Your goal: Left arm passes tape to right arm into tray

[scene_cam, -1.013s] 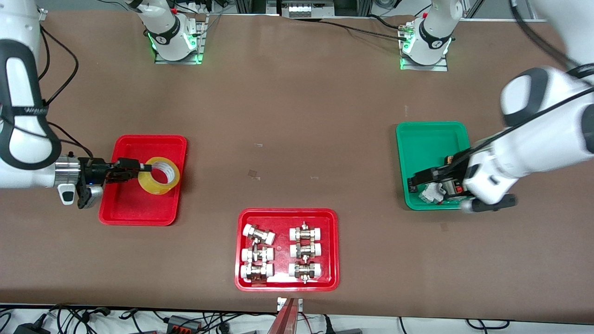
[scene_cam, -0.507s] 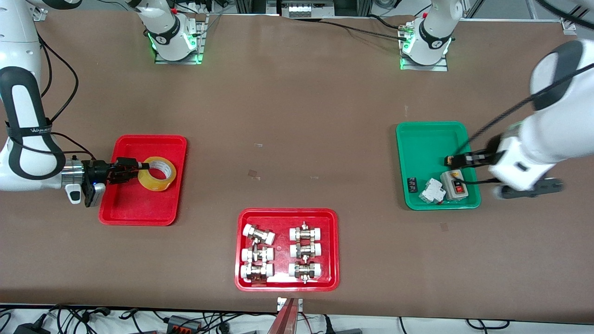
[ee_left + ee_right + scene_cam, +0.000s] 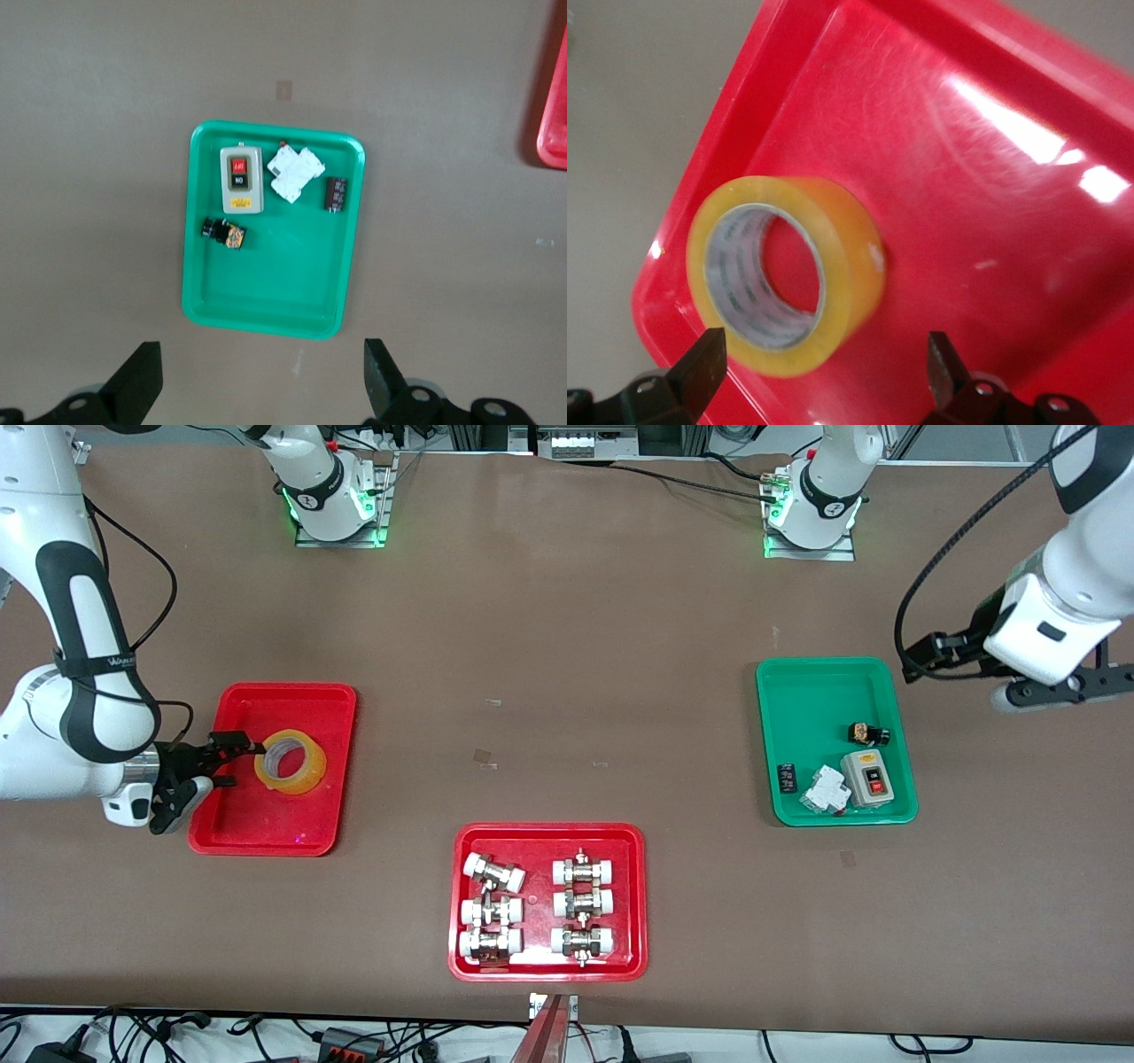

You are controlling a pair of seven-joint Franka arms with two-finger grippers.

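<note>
The yellow tape roll (image 3: 291,763) rests flat in the plain red tray (image 3: 266,824), with its white core facing up. In the right wrist view the tape (image 3: 855,257) lies on the tray floor (image 3: 966,177). My right gripper (image 3: 226,760) is open over the tray's edge beside the roll. In its wrist view the right gripper (image 3: 822,372) has its fingers spread wide and grips nothing. My left gripper (image 3: 926,660) is raised over the table beside the green tray (image 3: 815,691). In its wrist view the left gripper (image 3: 261,376) is open and empty.
The green tray (image 3: 266,292) holds a grey switch box (image 3: 868,777), a white breaker (image 3: 824,789) and small black parts. A red tray of white-capped metal fittings (image 3: 547,903) stands near the table's front edge.
My right gripper has opened and let go of the tape, which now rests in the red tray. My left arm has lifted away from the green tray toward its base.
</note>
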